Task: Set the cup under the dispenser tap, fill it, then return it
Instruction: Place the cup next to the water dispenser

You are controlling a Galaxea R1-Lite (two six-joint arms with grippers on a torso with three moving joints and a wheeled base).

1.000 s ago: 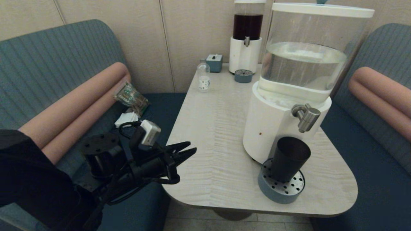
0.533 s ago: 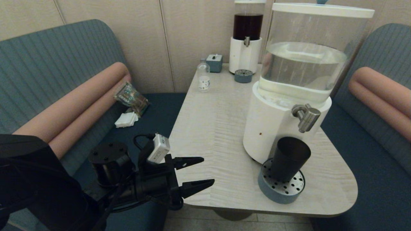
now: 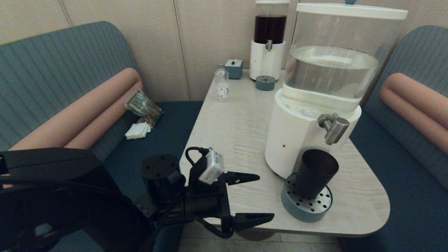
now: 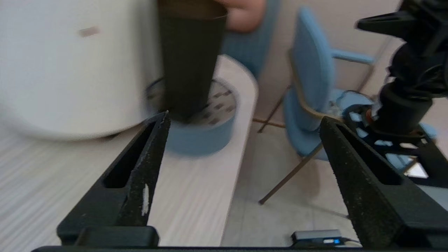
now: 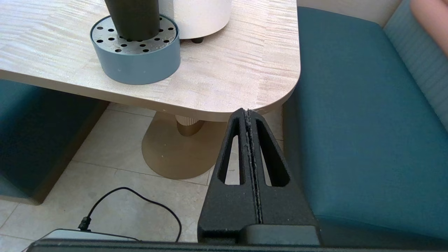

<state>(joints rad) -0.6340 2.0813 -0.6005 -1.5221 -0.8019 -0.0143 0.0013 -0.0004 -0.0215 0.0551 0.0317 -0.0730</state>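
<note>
The black cup [image 3: 314,171] [image 4: 190,56] [image 5: 132,17] stands upright on a round blue perforated drip tray [image 3: 305,206] [image 5: 138,57] under the steel dispenser tap [image 3: 333,126] of the big white-based dispenser [image 3: 297,136] with clear water. My left gripper [image 3: 265,198] [image 4: 243,119] hangs open over the table's front edge, left of the cup and apart from it, nothing between its fingers. My right gripper [image 5: 247,112] is shut on nothing, held above table height in front of the table's front edge, out of the head view.
The wooden table [image 3: 231,140] also holds a small clear bottle [image 3: 221,84], a small blue box [image 3: 233,68] and a dark-liquid dispenser [image 3: 268,42] with its own drip tray [image 3: 265,83] at the back. Teal benches flank the table; a packet [image 3: 141,105] lies on the left one.
My left arm has swung right and forward toward the cup, and its gripper went from slightly open to wide open. The cup has not moved.
</note>
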